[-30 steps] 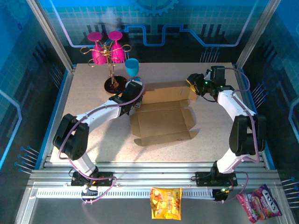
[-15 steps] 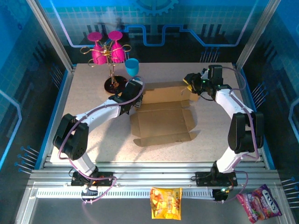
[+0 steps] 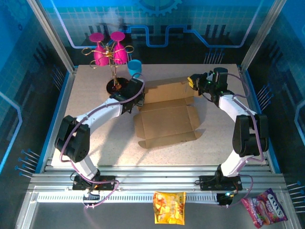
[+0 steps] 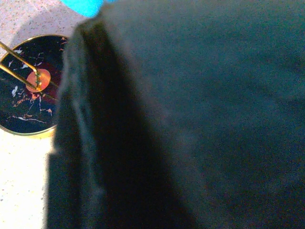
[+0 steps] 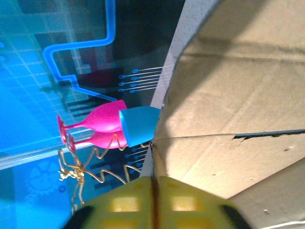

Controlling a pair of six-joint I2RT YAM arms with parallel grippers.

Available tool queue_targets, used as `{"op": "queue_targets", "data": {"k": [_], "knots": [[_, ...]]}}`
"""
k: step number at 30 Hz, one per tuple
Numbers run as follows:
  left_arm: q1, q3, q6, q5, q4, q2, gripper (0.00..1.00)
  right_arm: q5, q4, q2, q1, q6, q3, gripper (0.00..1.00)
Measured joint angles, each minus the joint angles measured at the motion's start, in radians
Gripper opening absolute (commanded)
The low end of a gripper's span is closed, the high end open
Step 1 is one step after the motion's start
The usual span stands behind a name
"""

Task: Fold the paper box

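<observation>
Top external view: box (image 3: 164, 125) lies open mid-surface (image 3: 214, 143), far flap raised. Right tool (image 3: 191, 82) pinches the flap's right end; left tool (image 3: 138, 95) sits closed at its left end, hold unclear.

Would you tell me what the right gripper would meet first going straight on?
The cardboard box: its raised rear flap stands directly ahead of the right gripper, its edge seemingly at the jaws.

Blue walls (image 3: 190, 28) — speckled, perhaps stone, table (image 3: 90, 95)

Brown paper box (image 3: 164, 125) lying open, base flat, rear panel raised.
</observation>
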Motion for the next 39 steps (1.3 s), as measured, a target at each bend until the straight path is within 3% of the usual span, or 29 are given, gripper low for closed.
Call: {"op": "queue_targets", "data": {"k": [3, 10, 13, 25, 39], "knots": [[0.011, 0.057, -0.015, 0.024, -0.042, 0.0, 0.0, 0.026, -0.013, -0.035, -0.008, -0.012, -0.003, 0.49], [0.044, 0.24, -0.031, 0.087, -0.193, 0.008, 0.0, 0.092, -0.142, -0.27, -0.089, -0.197, -0.071, 0.49], [0.052, 0.309, -0.045, 0.105, -0.265, 0.021, 0.0, 0.101, -0.217, -0.303, -0.097, -0.306, -0.093, 0.52], [0.053, 0.401, -0.048, 0.124, -0.45, 0.068, 0.0, 0.123, -0.406, -0.181, -0.086, -0.595, -0.093, 0.55], [0.055, 0.445, -0.075, 0.138, -0.503, 0.077, 0.0, 0.093, -0.388, -0.086, -0.038, -0.631, -0.093, 0.55]]}}
